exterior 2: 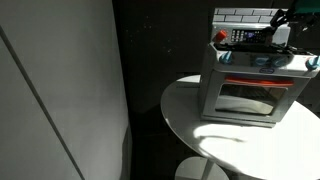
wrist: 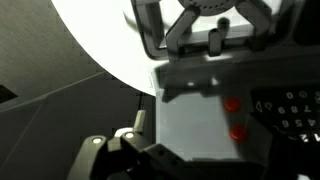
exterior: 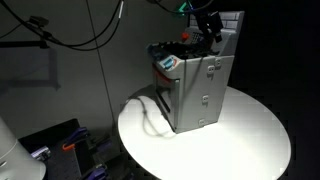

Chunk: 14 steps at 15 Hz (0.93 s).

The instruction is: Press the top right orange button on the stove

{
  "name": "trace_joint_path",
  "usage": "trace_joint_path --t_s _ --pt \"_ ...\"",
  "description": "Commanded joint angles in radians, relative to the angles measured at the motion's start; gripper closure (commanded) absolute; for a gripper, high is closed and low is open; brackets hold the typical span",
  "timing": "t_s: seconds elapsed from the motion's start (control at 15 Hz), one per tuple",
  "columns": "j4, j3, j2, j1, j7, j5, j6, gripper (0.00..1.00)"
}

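The stove point(exterior: 203, 95) is sitting on the round white table point(exterior: 250, 140). The gripper point(exterior: 209, 28) is hanging above its rear top edge, probably lining up to push down on a button. The wrist view is showing two blurred red-orange buttons point(wrist: 232, 103). The gripper's darkness is hiding how far its jaws are parted, and nothing is visibly held.

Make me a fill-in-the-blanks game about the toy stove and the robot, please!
1. The stove stands on a round ____ table.
2. In the wrist view, ____ small red-orange buttons show on the stove.
3. The robot's fingers hang ____ the stove.
4. The oven door is ____.

Missing words: white, two, above, shut.
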Motion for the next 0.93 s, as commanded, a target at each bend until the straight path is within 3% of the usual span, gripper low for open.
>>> trace_joint_path --t_s 0.0,0.6,0.87 --pt "0.050 -0.020 0.032 0.015 0.027 -0.022 -0.005 0.00" --pt "0.089 -0.031 0.065 0.016 0.019 -0.014 -0.008 0.00" --pt "0.058 -0.015 0.023 0.008 -0.033 0.026 -0.046 0.00"
